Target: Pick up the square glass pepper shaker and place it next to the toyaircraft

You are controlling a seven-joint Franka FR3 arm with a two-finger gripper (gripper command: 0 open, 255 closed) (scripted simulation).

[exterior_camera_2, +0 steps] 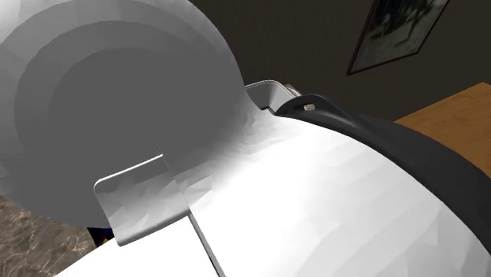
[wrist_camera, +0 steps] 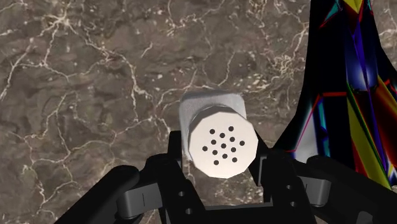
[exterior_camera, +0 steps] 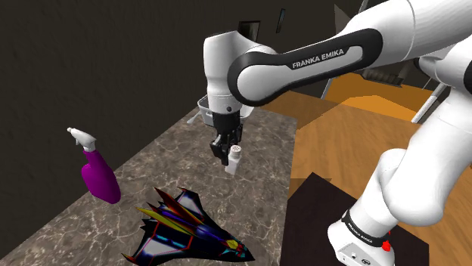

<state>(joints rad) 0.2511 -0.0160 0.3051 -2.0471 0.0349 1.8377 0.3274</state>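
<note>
Gripper [wrist_camera: 221, 160]: black fingers drawn in narrow on the pepper shaker [wrist_camera: 222, 147], clasping it at the perforated white cap, one finger on each side.

Shaker: upright over the marble counter [wrist_camera: 95, 76], near the toy aircraft [wrist_camera: 350, 95] but apart from it.

Handling: carry it upright and low toward the aircraft's flank, and set it down short of the wings.

Obscured: whether the base touches the counter cannot be told. The arm [exterior_camera_2: 315, 204] blocks the second exterior view. The aircraft is cut off in the wrist view.

White square pepper shaker [wrist_camera: 222, 147], perforated cap, clasped; dark multicoloured toy aircraft [exterior_camera: 189, 227] near.
</note>
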